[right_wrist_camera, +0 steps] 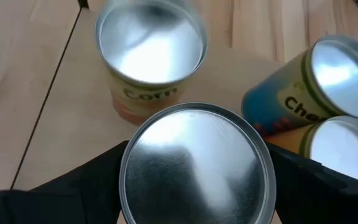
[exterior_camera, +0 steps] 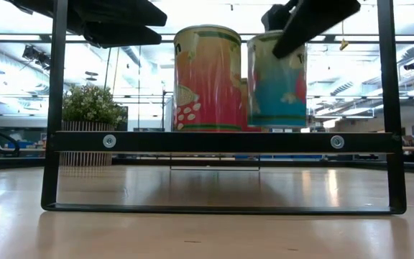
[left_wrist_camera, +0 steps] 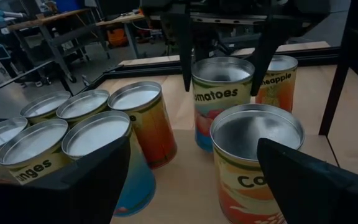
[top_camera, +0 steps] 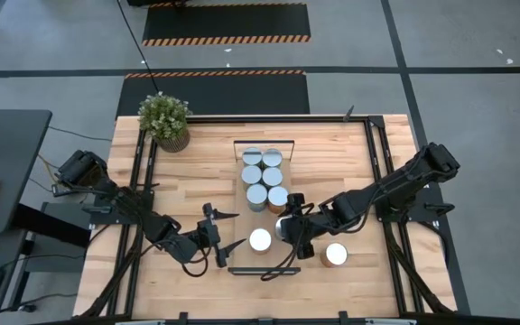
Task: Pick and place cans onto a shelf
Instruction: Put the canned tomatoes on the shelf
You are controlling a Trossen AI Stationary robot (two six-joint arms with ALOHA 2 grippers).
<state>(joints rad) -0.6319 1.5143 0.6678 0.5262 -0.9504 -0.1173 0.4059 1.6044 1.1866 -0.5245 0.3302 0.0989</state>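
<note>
The shelf [top_camera: 242, 217] is a narrow light-wood board running near to far mid-table. Several silver-topped cans [top_camera: 262, 176] stand in two rows on its far half. A corn can [top_camera: 260, 239] stands alone nearer. My right gripper [top_camera: 289, 226] is shut on a blue tomatoes can [left_wrist_camera: 221, 102] beside the corn can. My left gripper [top_camera: 217, 236] is open and empty just left of the corn can [left_wrist_camera: 257, 155], touching nothing. A pineapple can [top_camera: 336, 255] stands on the table right of the shelf. My right gripper pinches the tomatoes can between its two fingers [left_wrist_camera: 184, 56], on opposite sides of the wall just below the top rim [left_wrist_camera: 194, 73]. It comes slanting down from the table's right. The can is upright; whether its base rests on the shelf I cannot tell.
A potted plant [top_camera: 164, 117] stands at the table's far left corner. The shelf's dark end frame [exterior_camera: 221, 142] crosses the low view. Dark rails [top_camera: 379, 153] run along the table's left and right sides. Bare tabletop lies left of the shelf.
</note>
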